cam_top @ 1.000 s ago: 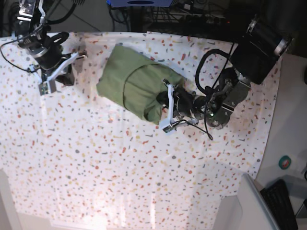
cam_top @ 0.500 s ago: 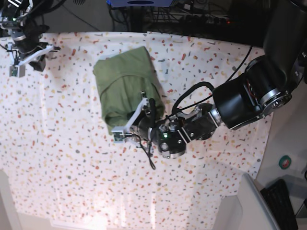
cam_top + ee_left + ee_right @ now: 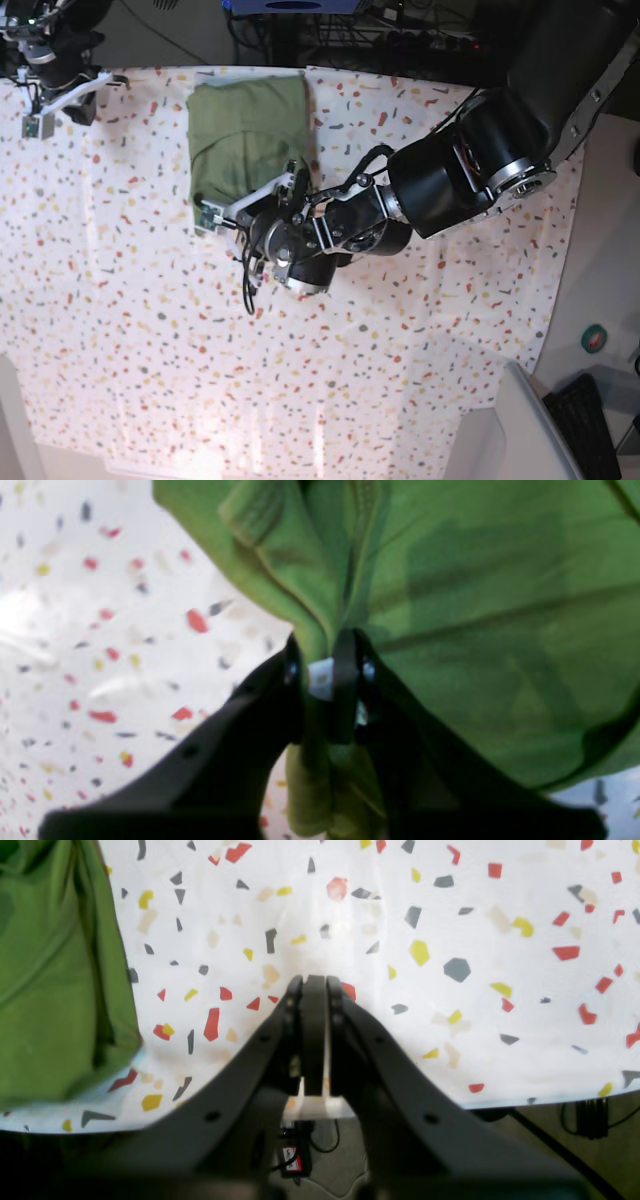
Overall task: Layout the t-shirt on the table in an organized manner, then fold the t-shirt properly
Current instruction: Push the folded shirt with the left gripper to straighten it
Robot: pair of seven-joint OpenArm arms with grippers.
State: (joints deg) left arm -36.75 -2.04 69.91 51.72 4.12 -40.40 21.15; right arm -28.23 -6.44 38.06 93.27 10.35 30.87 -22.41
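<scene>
While clamped on a bunched edge of the t-shirt (image 3: 248,140), left gripper (image 3: 213,213) at the packet's near corner. T-shirt already folded into a compact rectangle at the far side of the table (image 3: 400,380). Right gripper (image 3: 35,118) pressed together, empty, well apart. Probably just final tidying left.
</scene>
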